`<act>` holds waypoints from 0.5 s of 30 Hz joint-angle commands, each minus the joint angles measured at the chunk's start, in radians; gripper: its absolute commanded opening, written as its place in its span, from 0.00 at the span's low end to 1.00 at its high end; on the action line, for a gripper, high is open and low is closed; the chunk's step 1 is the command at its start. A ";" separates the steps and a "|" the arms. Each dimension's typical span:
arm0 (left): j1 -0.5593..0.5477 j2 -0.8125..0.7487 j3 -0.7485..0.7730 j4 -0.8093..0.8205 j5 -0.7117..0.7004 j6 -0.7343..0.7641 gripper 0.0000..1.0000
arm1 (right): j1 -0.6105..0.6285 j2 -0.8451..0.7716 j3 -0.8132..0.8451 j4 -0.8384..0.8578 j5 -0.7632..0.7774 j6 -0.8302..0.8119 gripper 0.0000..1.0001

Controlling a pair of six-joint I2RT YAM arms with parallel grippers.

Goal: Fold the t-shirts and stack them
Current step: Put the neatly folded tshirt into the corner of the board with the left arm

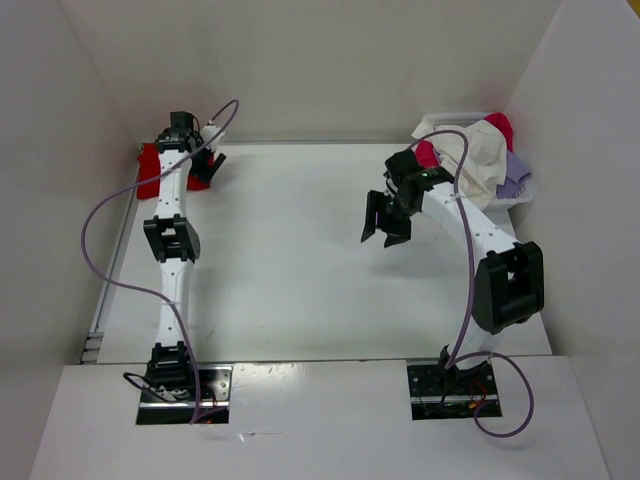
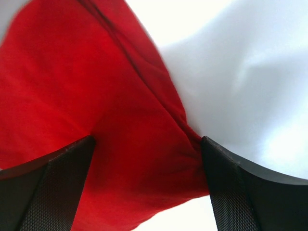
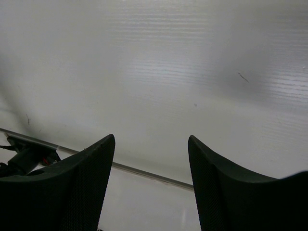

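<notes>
Four t-shirts, two arms, one basket. The red t-shirt [image 1: 150, 165] lies folded at the counter's [image 1: 300, 280] far-left corner. The left fingers [image 1: 207, 165], spread wide, straddle its cloth unclenched. An off-white t-shirt [image 1: 480, 160], a lavender t-shirt [image 1: 515, 172] and a pinkish-red t-shirt [image 1: 500, 126] are heaped in the white mesh basket [image 1: 522, 197] at the far-right corner. The right fingers [image 1: 385, 225] hang parted, grasping nothing, over open counter right of centre.
</notes>
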 commanded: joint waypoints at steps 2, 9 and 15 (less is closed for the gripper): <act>0.013 0.002 0.014 -0.176 0.113 0.038 0.97 | -0.006 -0.059 -0.028 0.055 -0.016 -0.013 0.68; 0.042 -0.022 0.014 -0.155 0.113 0.017 1.00 | -0.006 -0.088 -0.066 0.074 -0.027 -0.013 0.68; 0.042 -0.133 0.014 -0.104 0.149 -0.038 1.00 | -0.015 -0.122 -0.037 0.074 -0.027 -0.003 0.70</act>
